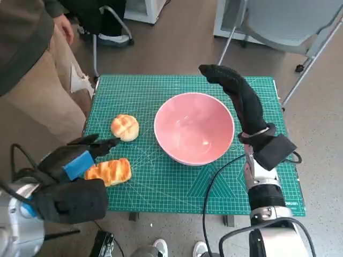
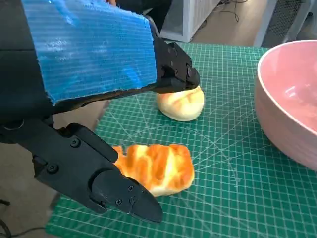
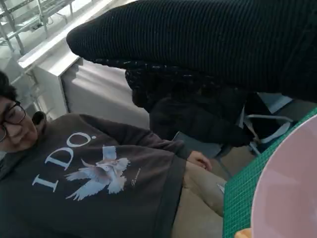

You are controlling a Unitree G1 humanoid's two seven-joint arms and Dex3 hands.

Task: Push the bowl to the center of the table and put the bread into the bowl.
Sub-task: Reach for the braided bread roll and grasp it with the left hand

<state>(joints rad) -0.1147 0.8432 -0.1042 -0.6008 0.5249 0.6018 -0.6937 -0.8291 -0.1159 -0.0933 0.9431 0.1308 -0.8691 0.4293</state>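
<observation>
The pink bowl point(image 1: 194, 127) is standing about in the middle of the green cutting mat point(image 1: 161, 88), so the pushing part looks finished. It is holding nothing yet.

The right hand point(image 1: 236, 93) is hanging just beside the bowl's right rim, at the far side, fingers stretched out and holding nothing. I think it is placed there because this is the side for pushing the bowl.

The left hand point(image 1: 72, 160) is hovering at the near left edge of the mat. Its fingers point(image 2: 124, 196) are spread wide, and the left wrist view is showing the glazed bread point(image 2: 156, 167) lying between them, not yet gripped. This looks like preparing to grasp it. A round bun point(image 1: 125, 127) is lying farther away, left of the bowl, with one black fingertip close above it.

The mat is covering the small table. A person point(image 3: 99, 173) in a dark sweater is standing at the left. A grey chair point(image 1: 289, 24) is standing far right on the brownish floor point(image 1: 182, 37).
</observation>
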